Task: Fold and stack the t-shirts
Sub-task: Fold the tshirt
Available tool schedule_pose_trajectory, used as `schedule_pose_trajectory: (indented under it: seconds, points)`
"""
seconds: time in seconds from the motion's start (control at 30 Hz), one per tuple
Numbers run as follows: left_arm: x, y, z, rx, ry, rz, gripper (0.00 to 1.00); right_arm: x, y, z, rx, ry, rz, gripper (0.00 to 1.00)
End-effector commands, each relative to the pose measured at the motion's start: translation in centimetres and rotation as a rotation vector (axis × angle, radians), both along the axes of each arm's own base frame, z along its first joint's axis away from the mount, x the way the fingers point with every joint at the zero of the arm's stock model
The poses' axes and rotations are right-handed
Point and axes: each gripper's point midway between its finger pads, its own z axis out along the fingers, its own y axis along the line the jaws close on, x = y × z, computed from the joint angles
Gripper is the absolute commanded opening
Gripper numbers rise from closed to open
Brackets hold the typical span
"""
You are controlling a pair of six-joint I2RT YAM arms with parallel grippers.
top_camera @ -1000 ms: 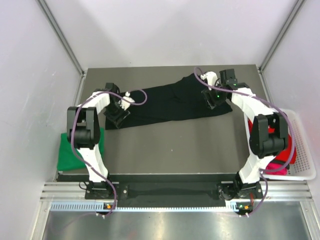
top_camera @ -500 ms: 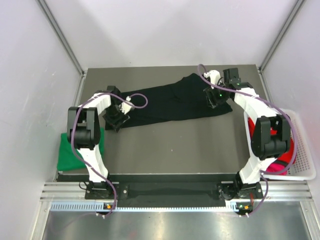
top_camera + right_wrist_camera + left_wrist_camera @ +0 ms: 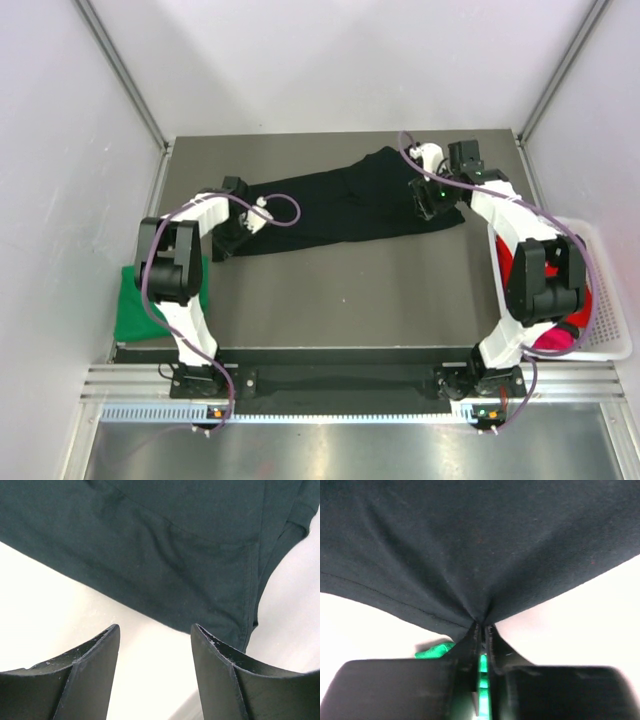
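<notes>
Camera overhead: black t-shirt point(image 3: 350, 200) stretched as a long slanted band across the far half of the desk point(image 3: 350, 290), right end farther back, left end nearer. Left fingers point(image 3: 224, 242) down at the shirt's left end, right fingers point(image 3: 430, 202) over its right end. Green t-shirt point(image 3: 128, 310) folded flat at the desk's near-left edge, partly behind the left arm. White mesh basket point(image 3: 612, 300) just beside the desk's right edge, red and pink cloth point(image 3: 553, 340) inside it, half hidden by the right arm.

Left wrist view: left fingers clenched on the edge of the black t-shirt, cloth drawn into creases that fan out from the pinch, pale desk on both sides. Small green patch below the tips, perhaps the green t-shirt, too blurred to tell.

Right wrist view: right fingers spread wide, grasping nothing, above bare desk just short of the black t-shirt's edge. Seam and folded sleeve ahead of them.
</notes>
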Motion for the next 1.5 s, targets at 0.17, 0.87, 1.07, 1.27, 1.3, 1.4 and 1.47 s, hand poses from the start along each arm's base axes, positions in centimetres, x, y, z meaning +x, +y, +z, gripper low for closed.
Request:
schedule_pose_trajectory:
  seconds: [0.17, 0.87, 1.07, 1.27, 1.3, 1.4, 1.47]
  points:
    - [-4.9, -3.3, 1.3, 0.01, 0.078, -0.138, 0.0, 1.8, -1.7, 0.9, -0.012, -0.04, -0.106, 0.59]
    - [-20.7, -12.2, 7.3, -0.092, 0.391, -0.403, 0.0, 13.3, -3.0, -4.3, 0.039, 0.082, -0.221, 0.61]
    - [-21.7, -13.9, 7.5, -0.155, 0.441, -0.432, 0.0, 15.2, -3.2, -4.8, 0.024, 0.091, -0.244, 0.61]
    - [-21.7, -15.4, 7.8, -0.193, 0.461, -0.462, 0.0, 14.6, -3.6, -7.7, -0.006, 0.159, -0.261, 0.59]
    - [-21.6, -15.5, 7.9, -0.195, 0.459, -0.466, 0.0, 14.5, -3.7, -8.2, -0.01, 0.17, -0.266, 0.59]
    - [-21.8, -15.8, 8.0, -0.197, 0.466, -0.474, 0.0, 14.3, -3.8, -9.0, -0.016, 0.191, -0.273, 0.54]
    - [-21.7, -16.0, 8.2, -0.201, 0.462, -0.48, 0.0, 14.2, -4.1, -10.0, -0.031, 0.21, -0.282, 0.4]
